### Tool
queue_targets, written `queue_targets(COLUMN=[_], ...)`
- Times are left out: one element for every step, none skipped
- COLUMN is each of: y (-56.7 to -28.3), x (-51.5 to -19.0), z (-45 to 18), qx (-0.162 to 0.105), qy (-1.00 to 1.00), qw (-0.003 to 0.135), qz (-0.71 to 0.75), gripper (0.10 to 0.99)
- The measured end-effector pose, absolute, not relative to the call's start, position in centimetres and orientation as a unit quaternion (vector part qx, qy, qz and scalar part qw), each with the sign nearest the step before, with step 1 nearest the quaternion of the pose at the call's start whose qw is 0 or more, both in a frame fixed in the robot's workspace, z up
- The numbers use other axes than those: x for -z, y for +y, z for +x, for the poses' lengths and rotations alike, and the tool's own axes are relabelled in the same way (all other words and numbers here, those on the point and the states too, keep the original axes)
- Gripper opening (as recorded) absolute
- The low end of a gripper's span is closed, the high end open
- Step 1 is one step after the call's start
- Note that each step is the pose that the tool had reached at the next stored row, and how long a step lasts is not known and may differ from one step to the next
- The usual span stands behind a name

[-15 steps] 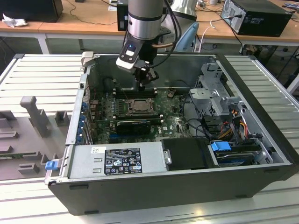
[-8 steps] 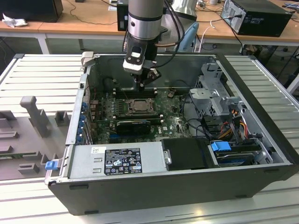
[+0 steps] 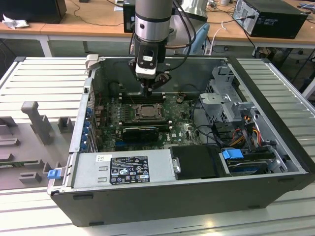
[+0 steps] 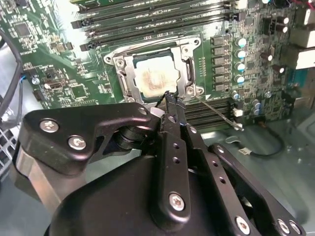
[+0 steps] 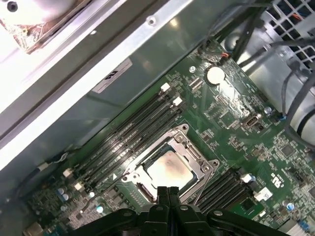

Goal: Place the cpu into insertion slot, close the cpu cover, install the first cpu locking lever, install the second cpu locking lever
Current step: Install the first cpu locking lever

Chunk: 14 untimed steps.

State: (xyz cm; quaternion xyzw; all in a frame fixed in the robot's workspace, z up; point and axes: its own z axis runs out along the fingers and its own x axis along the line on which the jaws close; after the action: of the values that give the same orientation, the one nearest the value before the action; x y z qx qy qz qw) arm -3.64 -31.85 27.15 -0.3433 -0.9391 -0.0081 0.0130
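So, way off to the exterior view's left of the insertion slot (image 3: 133, 112), some grey fixture blocks (image 3: 37, 120) are sitting on the slatted table (image 3: 39, 78), outside the open computer case (image 3: 197, 71). Inside the case, the power supply (image 3: 123, 169) is lying on the camera side of the slot.

The slot itself is sitting mid-board, and the cpu (image 5: 170, 168) is already lying flat in it, pale metal face up. The cpu cover (image 4: 127, 73) is lying down over it, framing the chip through its square window.

The gripper (image 3: 147, 92) is hanging straight over the slot's far edge. In both wrist views its fingers (image 5: 162, 196) are pressing together with no gap, and I'm not seeing anything pinched between them. The tips are sitting just beside one corner of the slot.

From that same corner a thin wire locking lever (image 4: 216, 112) is sticking out across the memory slots (image 5: 133, 132) beside the slot. Can't tell if it's touching the fingers.

Further to the exterior view's right of the slot, the metal drive cage (image 3: 229, 98) is standing against the case wall.
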Motion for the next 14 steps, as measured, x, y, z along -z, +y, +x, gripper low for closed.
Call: queue_targets(y=[-31.84,-31.84,-31.85,-31.85,-31.85,-31.85,-31.85,-31.84,-31.84,-31.85,-31.85,-31.85,-31.85,-31.84], x=[-27.15,-27.15,-27.15,-27.15,-27.15,-27.15,-27.15,-27.15,-27.15,-27.15,-27.15,-27.15,-27.15,-27.15], z=[-3.64,-3.64,-3.64,-3.64,-3.64,-3.64,-3.64,-3.64,-3.64,-3.64,-3.64,-3.64,-3.65,-3.68], qx=[0.008,0.008,0.008,0.008,0.008,0.008,0.008,0.007,0.007,0.007,0.007,0.007,0.007,0.007], qy=[-0.942,-0.944,-0.946,-0.948,-0.95,-0.951,-0.953,-0.954,-0.956,-0.957,-0.958,-0.96,-0.961,-0.963], qw=[0.013,0.013,0.013,0.013,0.013,0.013,0.013,0.013,0.013,0.013,0.013,0.013,0.013,0.013], qz=[-0.334,-0.328,-0.324,-0.318,-0.313,-0.309,-0.303,-0.298,-0.294,-0.289,-0.285,-0.279,-0.275,-0.27], gripper=[0.106,0.106,0.106,0.106,0.106,0.106,0.106,0.106,0.106,0.106,0.106,0.106,0.106,0.106])
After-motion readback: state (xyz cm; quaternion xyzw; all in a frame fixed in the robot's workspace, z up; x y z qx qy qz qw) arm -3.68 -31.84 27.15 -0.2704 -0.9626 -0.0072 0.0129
